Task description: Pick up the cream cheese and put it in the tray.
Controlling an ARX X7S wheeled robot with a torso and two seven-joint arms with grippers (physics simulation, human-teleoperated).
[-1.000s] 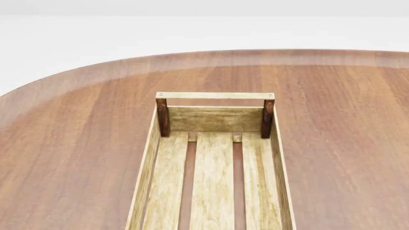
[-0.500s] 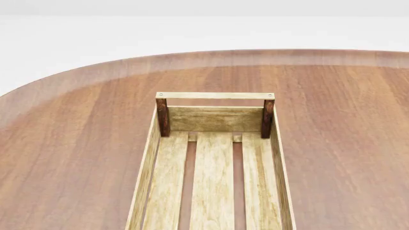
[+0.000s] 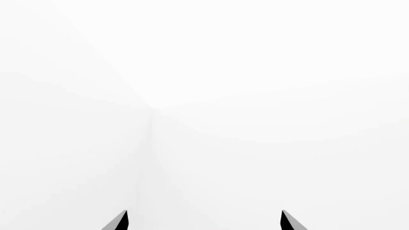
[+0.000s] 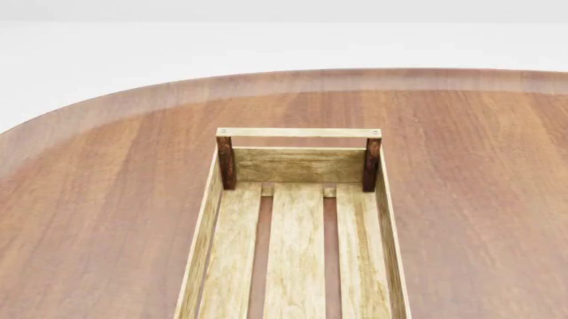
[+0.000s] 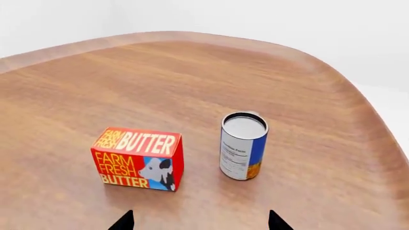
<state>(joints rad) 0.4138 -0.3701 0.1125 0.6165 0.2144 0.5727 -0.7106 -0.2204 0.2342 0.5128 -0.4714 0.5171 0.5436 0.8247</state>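
Desk [image 4: 106, 199] was the largest thing in view: brown wood grain, rounded edge, set in a plain white room with pale walls and floor. Left wrist view showed nothing but a white corner of that room.

Tray [image 4: 384, 219] sat on the desk, running from the head view's near edge toward the middle. Light slats with gaps between them, dark corner posts, a rail across the far end. Nothing lay inside the visible part.

Butter box [image 5: 139, 159], red-orange, stood on the desk in the right wrist view. Can [image 5: 242, 146], blue and orange with a pale lid, stood upright just beside the butter box, apart from it.

Cream cheese: not visible in any view. Its place relative to the tray could not be told.

Left gripper [image 3: 203, 223]: only two dark fingertips showed, well apart, so spread, with nothing between them. Right gripper [image 5: 199, 223]: the same, tips apart, spread, nothing held, hovering short of the butter box and the can.

Judged step: locating the cream cheese, approach not begun. To do it well, the right wrist camera should likely sweep the desk around the butter box and can until the flat box appears. Grasp should come only after the target is confirmed, since either neighbour could be taken by mistake or knocked over.
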